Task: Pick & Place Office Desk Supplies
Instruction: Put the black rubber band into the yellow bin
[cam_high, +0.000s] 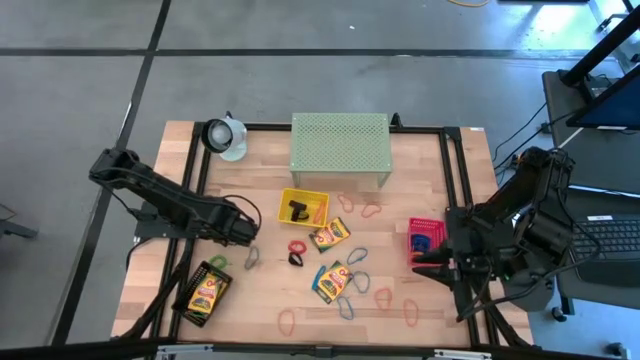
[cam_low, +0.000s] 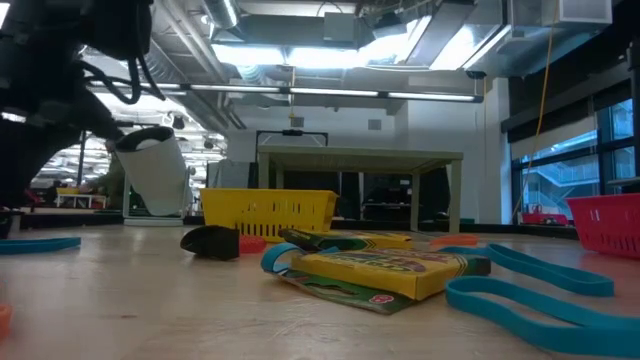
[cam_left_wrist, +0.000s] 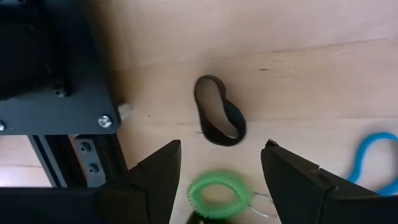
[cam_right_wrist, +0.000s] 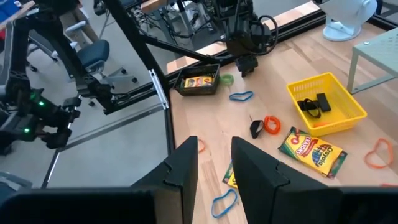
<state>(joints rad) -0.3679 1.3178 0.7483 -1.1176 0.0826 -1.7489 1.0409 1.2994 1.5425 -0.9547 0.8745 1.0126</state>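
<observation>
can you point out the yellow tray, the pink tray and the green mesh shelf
yellow tray (cam_high: 318, 198): high view, on its far rim.
pink tray (cam_high: 412, 240): high view, on its left wall.
green mesh shelf (cam_high: 339, 141): high view, on the middle of its top.

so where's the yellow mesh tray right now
In the high view the yellow mesh tray sits near the table's middle, just in front of the pale green mesh shelf, with black clips inside and a crayon box beside it.
</observation>
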